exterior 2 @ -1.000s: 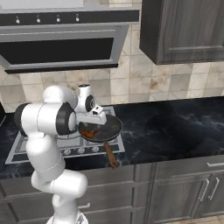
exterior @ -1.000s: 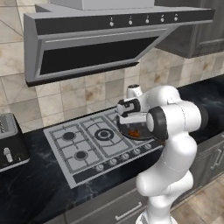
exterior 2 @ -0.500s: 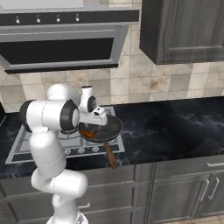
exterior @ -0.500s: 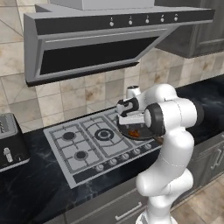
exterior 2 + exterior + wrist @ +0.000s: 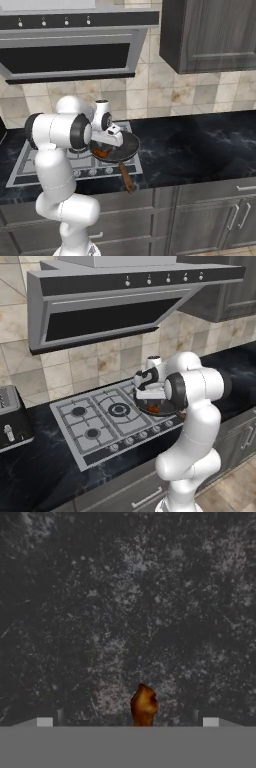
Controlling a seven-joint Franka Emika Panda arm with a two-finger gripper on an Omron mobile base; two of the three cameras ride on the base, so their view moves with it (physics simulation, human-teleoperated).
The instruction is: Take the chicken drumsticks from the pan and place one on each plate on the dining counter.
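The pan (image 5: pixel 159 406) (image 5: pixel 120 148), round and dark with a brown wooden handle (image 5: pixel 126 178), sits on the right burner of the hob. Orange-brown chicken drumstick meat (image 5: pixel 153 407) (image 5: pixel 102 152) lies in it, partly hidden under my hand. In the hand view one golden-brown drumstick (image 5: pixel 144 705) rests on the pan's dark floor (image 5: pixel 130 612), between my two fingertips (image 5: pixel 59 716). My gripper (image 5: pixel 126 718) (image 5: pixel 149 390) hangs low over the pan, open, with nothing held. The plates and the dining counter are out of view.
A grey gas hob (image 5: pixel 95 423) with several burners lies in the black marbled wall counter (image 5: pixel 200 145). An extractor hood (image 5: pixel 115 301) hangs above it. A toaster (image 5: pixel 10 418) stands at the far left. Dark cabinets (image 5: pixel 210 30) hang at upper right.
The arm's elbow and wrist have shifted slightly above the pan. The gripper has stayed open and the pan has not moved.
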